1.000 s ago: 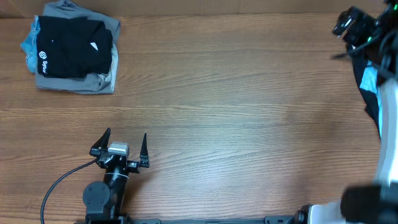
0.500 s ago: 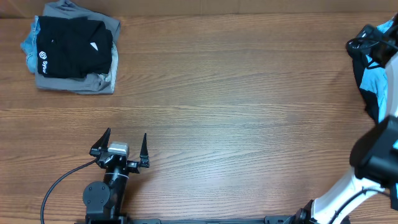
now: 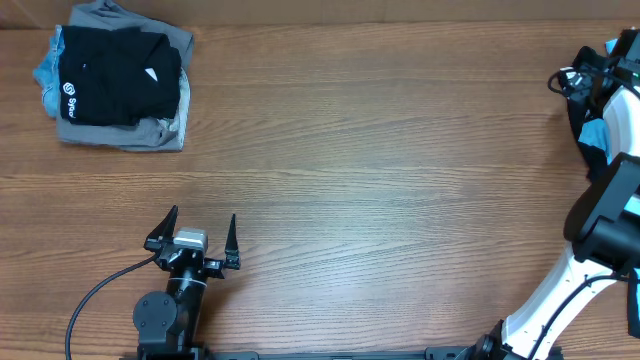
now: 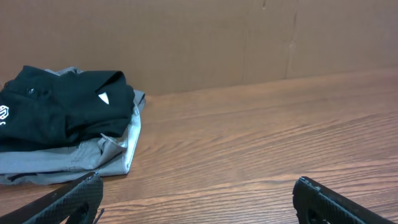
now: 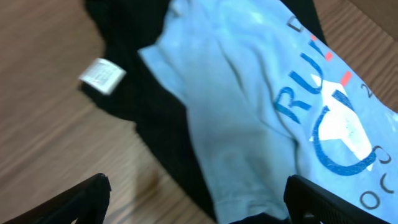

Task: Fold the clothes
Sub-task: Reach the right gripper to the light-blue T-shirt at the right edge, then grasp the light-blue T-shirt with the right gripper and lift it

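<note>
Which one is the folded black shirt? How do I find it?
Look at the wooden table, then go to its far left corner, where a small folded pile sits. The black shirt lies on top, with a white logo and a small white triangle, above grey and blue layers.

matt wood-grain table (image 3: pixel 380 150), soft cloth light blue t-shirt (image 5: pixel 236 106) and matt black garment (image 5: pixel 155 130)

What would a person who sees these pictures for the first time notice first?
Most striking is the light blue T-shirt with blue and red lettering, crumpled over a black garment at the right edge of the table, below the open right gripper. Next comes the neat stack of folded clothes in the far left corner, a black piece on top. The left gripper stands open over bare wood near the front edge.
</note>
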`<control>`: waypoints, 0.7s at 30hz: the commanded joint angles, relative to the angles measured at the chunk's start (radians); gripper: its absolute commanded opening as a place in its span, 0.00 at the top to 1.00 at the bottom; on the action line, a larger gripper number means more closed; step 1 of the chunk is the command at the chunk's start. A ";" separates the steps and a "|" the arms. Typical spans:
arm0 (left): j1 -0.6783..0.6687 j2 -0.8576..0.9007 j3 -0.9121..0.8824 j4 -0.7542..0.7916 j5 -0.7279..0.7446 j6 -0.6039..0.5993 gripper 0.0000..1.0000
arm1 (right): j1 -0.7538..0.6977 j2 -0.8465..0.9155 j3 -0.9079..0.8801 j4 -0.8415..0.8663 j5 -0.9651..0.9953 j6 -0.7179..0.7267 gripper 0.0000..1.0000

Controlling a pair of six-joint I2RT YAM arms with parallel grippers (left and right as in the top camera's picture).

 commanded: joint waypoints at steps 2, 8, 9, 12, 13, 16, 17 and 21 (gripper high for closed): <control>-0.006 -0.010 -0.004 -0.002 -0.005 0.020 0.00 | -0.039 0.057 0.026 0.010 0.016 -0.020 0.11; -0.006 -0.010 -0.004 -0.002 -0.005 0.020 0.00 | -0.066 0.091 0.026 0.019 -0.054 -0.020 0.15; -0.006 -0.010 -0.004 -0.002 -0.005 0.020 0.00 | -0.066 0.092 0.026 0.020 -0.054 -0.020 0.16; -0.006 -0.010 -0.004 -0.002 -0.005 0.020 0.00 | -0.066 0.092 0.026 0.026 -0.054 -0.020 0.18; -0.006 -0.010 -0.004 -0.002 -0.005 0.020 0.00 | -0.065 0.092 0.026 0.026 -0.054 -0.020 0.18; -0.006 -0.011 -0.004 -0.002 -0.005 0.020 0.00 | -0.065 0.094 0.026 0.025 -0.054 -0.020 0.19; -0.006 -0.010 -0.004 -0.002 -0.005 0.020 0.00 | -0.065 0.095 0.026 0.023 -0.054 -0.020 0.19; -0.006 -0.010 -0.004 -0.002 -0.005 0.020 0.00 | -0.064 0.100 0.026 0.019 -0.035 -0.021 0.23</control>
